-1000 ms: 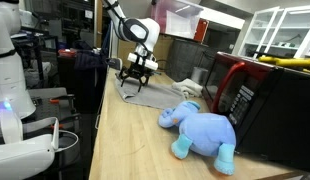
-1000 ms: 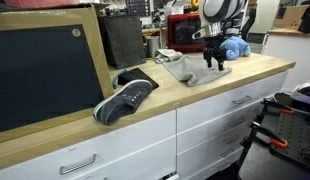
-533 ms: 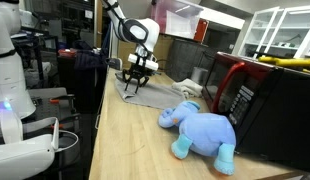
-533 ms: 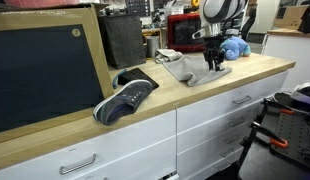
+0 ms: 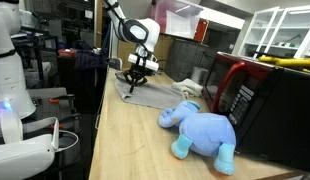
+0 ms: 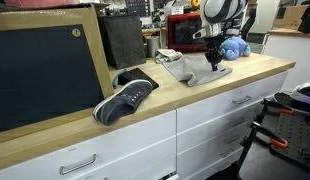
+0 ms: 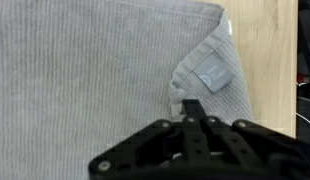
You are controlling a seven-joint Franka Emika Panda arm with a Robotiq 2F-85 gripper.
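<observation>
On the light wooden countertop [image 5: 125, 150] you will find the grey ribbed fabric cloth [image 5: 150, 96], spread flat near the counter's far end. Refer to the wrist view: one corner of the cloth is folded back over itself and shows a small pale grey sewn label [image 7: 211, 74]. The black gripper [image 7: 191, 106] stands directly over the cloth. Its fingertips rest on the fabric at the inner edge of that folded corner, just beside the label. Note that the jaws are drawn fully together, tips meeting. You cannot tell from the pictures whether a pleat of fabric is caught between them. In both exterior views the arm reaches down steeply to the cloth, which lies on the counter surface.

Further along the same countertop, apart from the cloth, a light blue plush elephant toy [image 5: 203, 130] stands on its feet. Just beside it stands a red and black microwave oven [image 5: 250, 95]. In an exterior view, a dark grey sneaker with a white sole [image 6: 125, 100] lies well apart from the cloth, in front of a brown box with a dark panel [image 6: 45, 70]. White drawer fronts [image 6: 220, 115] sit below the countertop.
</observation>
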